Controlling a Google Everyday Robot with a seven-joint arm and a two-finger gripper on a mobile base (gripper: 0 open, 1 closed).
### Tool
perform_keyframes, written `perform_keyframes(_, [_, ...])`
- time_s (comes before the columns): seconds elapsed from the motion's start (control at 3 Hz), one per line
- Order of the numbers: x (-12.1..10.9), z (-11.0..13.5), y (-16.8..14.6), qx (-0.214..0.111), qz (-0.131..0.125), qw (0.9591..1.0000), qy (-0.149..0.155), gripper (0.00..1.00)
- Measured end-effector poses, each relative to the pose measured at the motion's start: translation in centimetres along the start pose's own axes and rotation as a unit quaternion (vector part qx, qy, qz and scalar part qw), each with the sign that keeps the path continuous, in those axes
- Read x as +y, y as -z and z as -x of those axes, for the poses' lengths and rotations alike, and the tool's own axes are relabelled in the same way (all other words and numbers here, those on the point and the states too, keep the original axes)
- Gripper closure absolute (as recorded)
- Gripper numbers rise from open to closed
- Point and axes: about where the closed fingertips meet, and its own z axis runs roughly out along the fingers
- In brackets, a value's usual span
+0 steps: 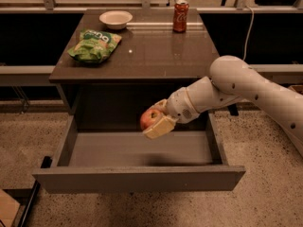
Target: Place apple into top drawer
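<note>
The end effector (155, 121) was closed on the apple (147, 117), one tan finger on its near side & one on its far side; the apple hung in the air above the open top drawer (137, 179), right of centre & toward the far side, just below the near edge of the desk (151, 51); it touched neither the drawer floor nor the walls. The arm (236, 82) reached in from the right.

Handling, as a judgement: the apple was prob. fairly heavy for its size; stiff, not squashy; smooth skin, so slippery under flat pads; round, so it would roll once let go; it would bruise if dropped or squeezed hard. The best hold is across the widest part w/ pads on opposite sides, approx. as it looked here; a grip nearer top or bottom would likely squirt it out; firm pressure, no more than needed.

For the release: the drawer looked shallow w/ a smooth grey floor; best to lower the apple close to that floor before letting go, else it could bounce or roll; the walls should stop it anyway.

On the desk, well apart from the apple: a red soda can (180, 9) at the far right; a white bowl (116, 19) at the far left; a green snack bag (94, 45) nearer on the left; none in the way.
</note>
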Motion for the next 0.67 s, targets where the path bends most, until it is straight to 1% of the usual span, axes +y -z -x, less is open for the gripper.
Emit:
perform_keyframes(0.33, [-0.1,0.3,0.0,-0.001,0.0,1.0,0.005,1.0])
perform_keyframes(0.67, [-0.3,-1.1,-2.0,0.0,0.015,0.9997,0.02,1.0])
